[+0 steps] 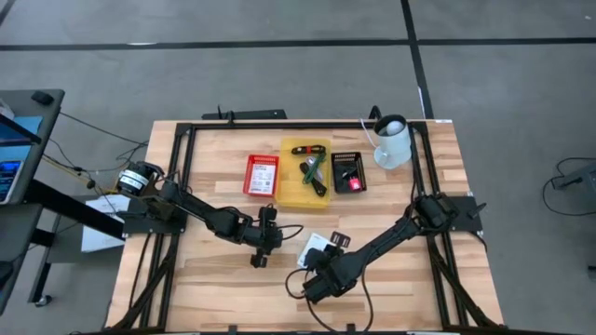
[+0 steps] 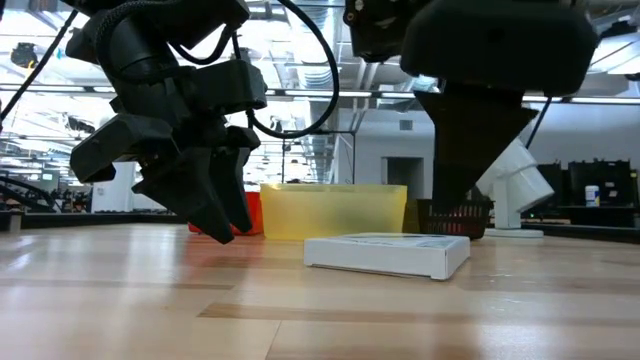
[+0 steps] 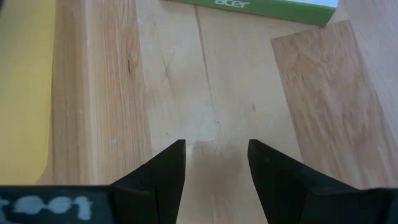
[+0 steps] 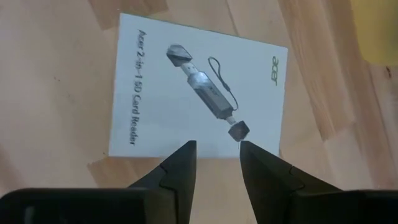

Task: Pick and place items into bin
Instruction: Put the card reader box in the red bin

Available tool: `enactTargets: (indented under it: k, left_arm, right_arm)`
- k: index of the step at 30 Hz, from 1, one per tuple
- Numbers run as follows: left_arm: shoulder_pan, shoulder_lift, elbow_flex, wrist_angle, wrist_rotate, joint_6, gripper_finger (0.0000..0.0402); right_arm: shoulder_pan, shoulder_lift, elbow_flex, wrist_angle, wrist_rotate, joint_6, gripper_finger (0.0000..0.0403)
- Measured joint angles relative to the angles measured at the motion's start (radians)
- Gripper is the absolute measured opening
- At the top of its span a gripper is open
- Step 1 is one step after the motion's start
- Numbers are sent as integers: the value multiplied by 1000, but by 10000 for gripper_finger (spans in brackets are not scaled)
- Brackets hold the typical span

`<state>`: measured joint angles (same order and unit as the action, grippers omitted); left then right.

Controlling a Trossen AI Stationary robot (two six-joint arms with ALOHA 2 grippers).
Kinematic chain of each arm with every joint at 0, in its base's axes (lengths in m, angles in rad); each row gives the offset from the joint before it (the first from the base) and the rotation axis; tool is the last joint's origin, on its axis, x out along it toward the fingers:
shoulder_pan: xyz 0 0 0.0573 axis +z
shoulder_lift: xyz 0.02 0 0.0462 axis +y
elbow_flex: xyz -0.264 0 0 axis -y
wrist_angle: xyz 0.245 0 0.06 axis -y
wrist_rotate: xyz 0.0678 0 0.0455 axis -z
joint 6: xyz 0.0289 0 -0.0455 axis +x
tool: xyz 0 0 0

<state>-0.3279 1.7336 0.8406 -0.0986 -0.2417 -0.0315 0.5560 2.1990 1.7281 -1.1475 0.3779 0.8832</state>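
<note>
The right gripper (image 4: 217, 165) hangs pointing down over the white card-reader box (image 4: 196, 93), which lies flat on the table (image 1: 214, 279) near the yellow bin (image 1: 291, 191); its fingers are parted, empty. The left gripper (image 3: 216, 168) hovers left of it, likewise apart, holding nothing.

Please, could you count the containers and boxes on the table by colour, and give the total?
Yellow bin: 1
Red box: 1
Black basket: 1
White packet: 1
White pitcher: 1
Total: 5
</note>
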Motion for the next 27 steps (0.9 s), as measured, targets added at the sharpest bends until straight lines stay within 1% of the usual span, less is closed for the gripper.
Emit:
enactTargets:
  k: [10,16,21,27]
  left_arm:
    - [0,0,0,0,0,-11,167]
    - [0,0,0,0,0,-15,167]
    - [0,0,0,0,0,-15,167]
    - [0,0,0,0,0,-15,167]
  right_arm:
    - [0,-1,-2,7,-15,0,121]
    - [0,-2,-72,69,-52,8,121]
    - [-1,-13,-131,133,-63,11,120]
    - [-2,-10,-138,133,-79,18,120]
